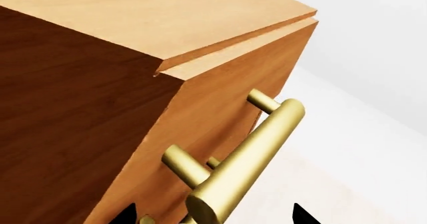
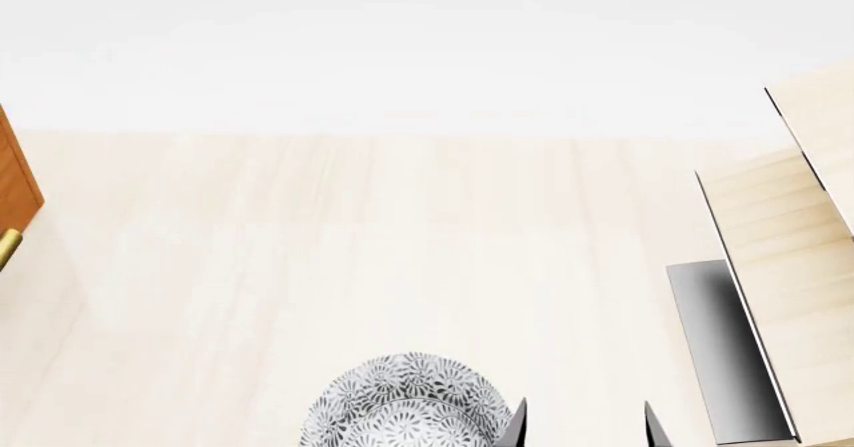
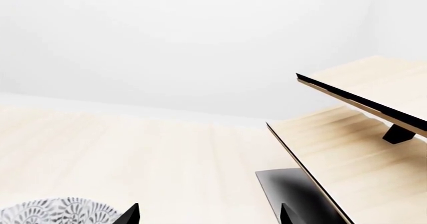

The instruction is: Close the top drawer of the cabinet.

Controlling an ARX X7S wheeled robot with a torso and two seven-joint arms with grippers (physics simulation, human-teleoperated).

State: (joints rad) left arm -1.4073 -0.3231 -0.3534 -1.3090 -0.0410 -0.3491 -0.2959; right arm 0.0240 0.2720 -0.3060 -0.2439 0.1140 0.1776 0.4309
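Left wrist view: the orange-brown cabinet (image 1: 73,129) fills the left and upper part of the frame. Its top drawer (image 1: 220,78) sits nearly flush under the cabinet top, with a thin seam between front panel and top board. The brass bar handle (image 1: 250,156) stands off the panel on two posts. The two dark fingertips of the left claw (image 1: 213,215) lie to either side of the handle's near end, spread apart and not pressed on it.

Head view: the cabinet shows only as a sliver at the far left edge of the pale table (image 2: 400,257). A patterned grey-and-white bowl (image 2: 400,407) rests near the front edge. Just beside it, the right claw (image 2: 585,422) is spread, holding nothing. At the right stands a pale light-wood rack (image 2: 787,257) on a black base (image 2: 721,347).
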